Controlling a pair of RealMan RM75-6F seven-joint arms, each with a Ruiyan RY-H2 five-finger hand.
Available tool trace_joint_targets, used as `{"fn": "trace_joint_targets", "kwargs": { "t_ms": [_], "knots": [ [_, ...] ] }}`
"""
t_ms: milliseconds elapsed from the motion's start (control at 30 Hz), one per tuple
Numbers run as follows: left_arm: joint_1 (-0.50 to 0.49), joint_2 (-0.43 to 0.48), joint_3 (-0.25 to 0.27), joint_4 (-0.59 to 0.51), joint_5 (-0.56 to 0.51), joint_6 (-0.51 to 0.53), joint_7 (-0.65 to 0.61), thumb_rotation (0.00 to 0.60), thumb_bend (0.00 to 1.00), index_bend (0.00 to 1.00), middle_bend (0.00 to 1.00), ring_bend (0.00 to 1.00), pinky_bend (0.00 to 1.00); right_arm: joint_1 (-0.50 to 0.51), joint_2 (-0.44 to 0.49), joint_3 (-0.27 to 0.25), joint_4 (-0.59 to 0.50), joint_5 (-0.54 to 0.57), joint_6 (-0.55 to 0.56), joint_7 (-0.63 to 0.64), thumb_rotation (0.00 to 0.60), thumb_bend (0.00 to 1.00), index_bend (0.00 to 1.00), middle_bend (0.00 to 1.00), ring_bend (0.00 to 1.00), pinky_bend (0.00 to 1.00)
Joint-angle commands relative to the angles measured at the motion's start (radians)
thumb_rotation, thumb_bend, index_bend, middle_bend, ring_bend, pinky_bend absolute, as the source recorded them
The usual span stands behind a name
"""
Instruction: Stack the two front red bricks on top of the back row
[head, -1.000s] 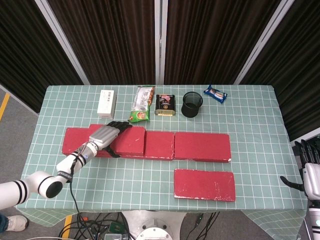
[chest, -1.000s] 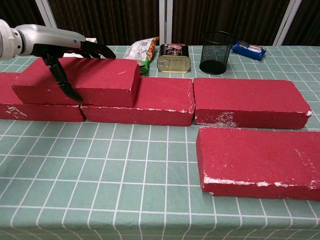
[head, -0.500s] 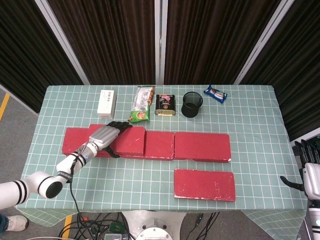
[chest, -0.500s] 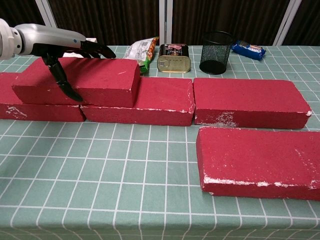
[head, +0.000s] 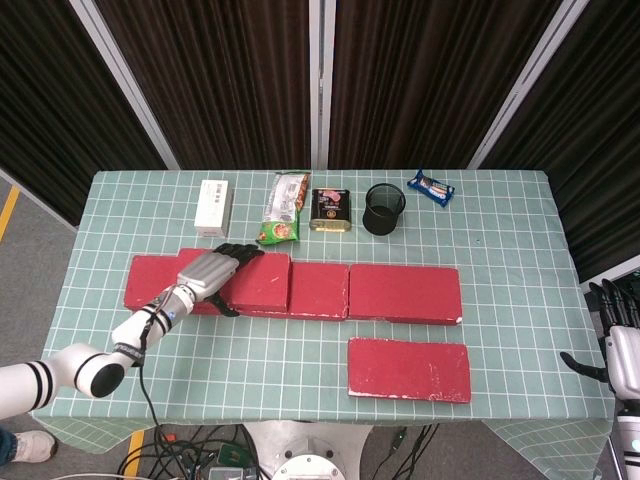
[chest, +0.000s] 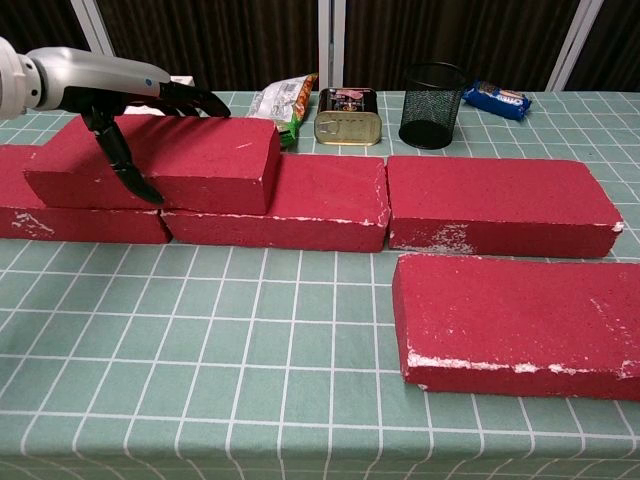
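Fingers of the left hand (chest: 110, 95) clasp the stacked brick (chest: 165, 165) across its width, thumb on the near face. Its long axis runs left-right along the back row (chest: 400, 205). The front brick (chest: 520, 325) lies nearer the right hand (head: 620, 350), whose fingers are spread, holding nothing.

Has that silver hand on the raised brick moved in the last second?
No. The left hand sits at the same spot on the stacked red brick, level with the white box.

Silver left hand (head: 207, 271), black fingers (chest: 205, 101)

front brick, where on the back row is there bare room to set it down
The front brick could go on the bare tops of the middle brick and right brick. The left end is crowded: the stacked brick sits there under the left hand.
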Motion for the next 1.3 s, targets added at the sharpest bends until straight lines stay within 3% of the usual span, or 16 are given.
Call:
{"fn": "trace_joint_targets", "kwargs": {
  "t_ms": [33,1300],
  "knots": [
    [0.0,0.001,0.001,-0.002,-0.001,0.0,0.001,0.6,0.0,0.04,0.0,0.0,0.0,0.0,-0.001,0.0,0.0,0.0,0.0,0.0,0.6,0.04,0.0,0.0,0.0,0.0],
    [0.0,0.004,0.004,-0.012,-0.017,0.014,0.005,0.6,0.0,0.04,0.0,0.0,0.0,0.003,-0.006,-0.001,0.004,0.001,-0.005,-0.002,0.6,0.05,0.0,0.0,0.0,0.0]
  ]
}}
